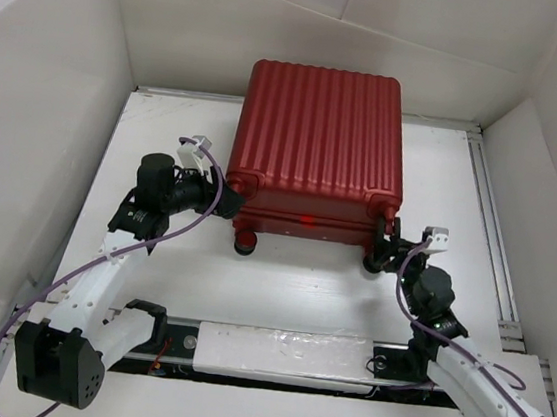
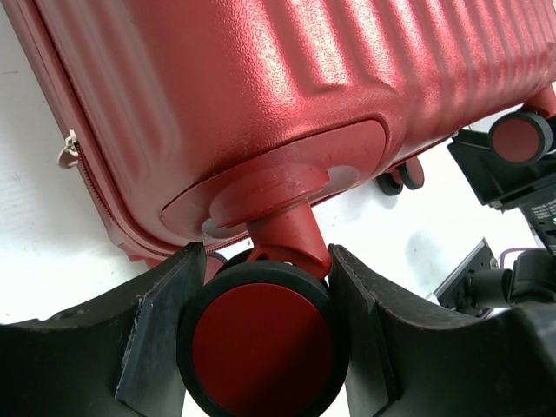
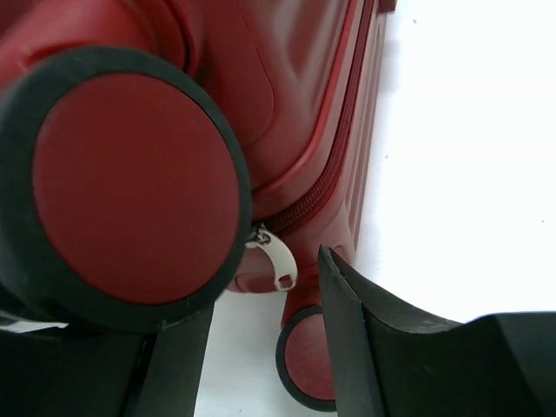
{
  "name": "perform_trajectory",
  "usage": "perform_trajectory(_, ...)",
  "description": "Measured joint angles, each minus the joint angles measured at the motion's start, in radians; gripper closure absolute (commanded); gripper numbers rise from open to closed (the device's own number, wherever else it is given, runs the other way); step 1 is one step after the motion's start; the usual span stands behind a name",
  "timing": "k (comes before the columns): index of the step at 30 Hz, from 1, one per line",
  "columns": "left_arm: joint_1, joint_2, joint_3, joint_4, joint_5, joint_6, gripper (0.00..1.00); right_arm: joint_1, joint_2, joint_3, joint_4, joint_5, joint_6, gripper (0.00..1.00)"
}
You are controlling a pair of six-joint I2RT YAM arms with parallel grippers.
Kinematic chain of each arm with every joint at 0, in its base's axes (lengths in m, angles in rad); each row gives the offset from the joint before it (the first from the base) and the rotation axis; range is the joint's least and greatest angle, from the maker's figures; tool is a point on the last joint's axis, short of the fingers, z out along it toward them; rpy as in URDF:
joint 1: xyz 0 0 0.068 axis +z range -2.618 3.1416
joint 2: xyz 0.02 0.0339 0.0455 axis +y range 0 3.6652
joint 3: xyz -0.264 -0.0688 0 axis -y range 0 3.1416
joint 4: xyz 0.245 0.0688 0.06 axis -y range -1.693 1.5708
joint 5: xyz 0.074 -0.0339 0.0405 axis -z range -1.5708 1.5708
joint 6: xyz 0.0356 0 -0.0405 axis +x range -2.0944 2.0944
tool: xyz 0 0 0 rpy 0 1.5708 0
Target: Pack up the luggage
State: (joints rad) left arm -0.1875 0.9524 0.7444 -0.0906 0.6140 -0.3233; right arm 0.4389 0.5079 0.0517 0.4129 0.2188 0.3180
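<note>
White panel walls enclose a white table. The dark red hard-shell suitcase lies flat and closed at the middle of the table, towards the far side. Its broad ribbed face is turned up and its wheeled end faces the arms. The ribs run from far to near across the shell, the corners are rounded, and the surface has a fine pebbled sheen up close. A red zipper seam runs round the edge where the two halves meet.

Both arms reach in from the near edge, trailing purple cables, one to each near corner of the case.

The left gripper is clamped on the near-left wheel. Its two black fingers press against the tyre on either side. That wheel has a black tyre round a flat red hub and hangs from a red stem set in a recessed housing. Further wheels show towards the right corner.

The right gripper sits at the near-right corner with its jaws apart. The near-right wheel lies against the left finger, and a clear gap separates it from the right finger. A smaller-looking wheel shows beyond.

A white zipper pull hangs in that gap.
</note>
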Motion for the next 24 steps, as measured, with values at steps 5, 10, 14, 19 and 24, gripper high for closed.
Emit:
perform_trajectory(5,-0.001,0.000,0.000,0.001,0.007,0.000,1.00,-0.001,0.115,0.027,0.018,-0.025,-0.020,0.49)
perform_trajectory(10,-0.002,-0.002,-0.002,0.000,0.017,0.000,1.00,-0.007,0.215,0.042,0.090,-0.050,-0.036,0.63)
perform_trajectory(14,-0.001,-0.003,-0.004,0.002,0.018,0.000,1.00,-0.009,0.229,0.040,0.143,-0.074,-0.068,0.71)
perform_trajectory(19,-0.001,-0.006,-0.006,0.002,0.016,0.000,1.00,-0.026,0.177,0.025,0.139,-0.045,-0.106,0.94)
perform_trajectory(24,-0.001,-0.007,-0.008,0.003,0.016,0.000,1.00,-0.025,0.134,0.013,0.134,-0.039,-0.122,1.00)
